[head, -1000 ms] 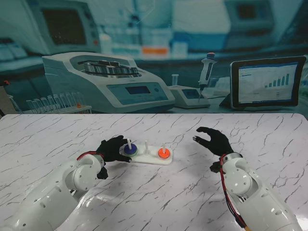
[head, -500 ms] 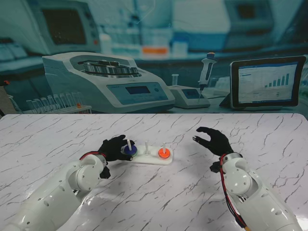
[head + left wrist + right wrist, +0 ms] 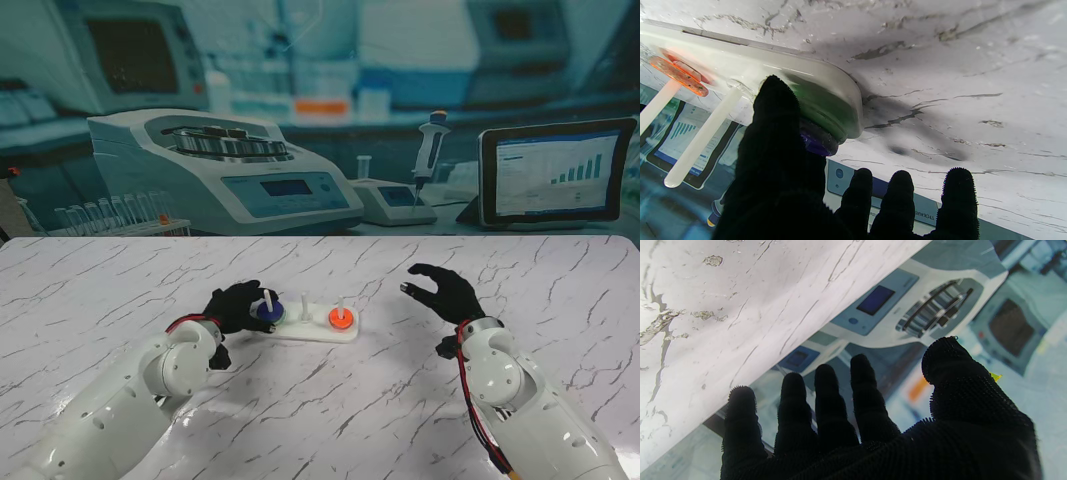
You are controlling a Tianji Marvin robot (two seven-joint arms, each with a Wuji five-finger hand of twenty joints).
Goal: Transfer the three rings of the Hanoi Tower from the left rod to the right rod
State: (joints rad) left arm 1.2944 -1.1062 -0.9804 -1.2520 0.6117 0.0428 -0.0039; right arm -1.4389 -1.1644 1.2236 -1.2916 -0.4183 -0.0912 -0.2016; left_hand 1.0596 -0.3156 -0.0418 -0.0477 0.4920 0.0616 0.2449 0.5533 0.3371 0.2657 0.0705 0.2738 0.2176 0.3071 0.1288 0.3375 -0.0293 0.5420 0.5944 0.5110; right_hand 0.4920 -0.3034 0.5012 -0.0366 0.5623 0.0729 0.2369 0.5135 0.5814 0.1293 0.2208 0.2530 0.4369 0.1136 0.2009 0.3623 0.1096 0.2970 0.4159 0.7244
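Rings sit on a white base (image 3: 318, 328) on the marble worktop (image 3: 320, 400): a blue ring (image 3: 268, 312) on the left rod over a green one (image 3: 826, 110), an orange ring (image 3: 340, 319) on the right rod. Left hand (image 3: 236, 306) touches the blue ring's edge; whether it grips I cannot tell. Right hand (image 3: 447, 292) hovers spread, holding nothing, well apart.

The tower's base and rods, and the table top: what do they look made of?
Base: apparently glossy white plastic, with soft highlights and a rounded edge. Rods: likely translucent, milky plastic. Table top: white with grey marble veining, somewhat glossy; possibly a printed laminate rather than stone.
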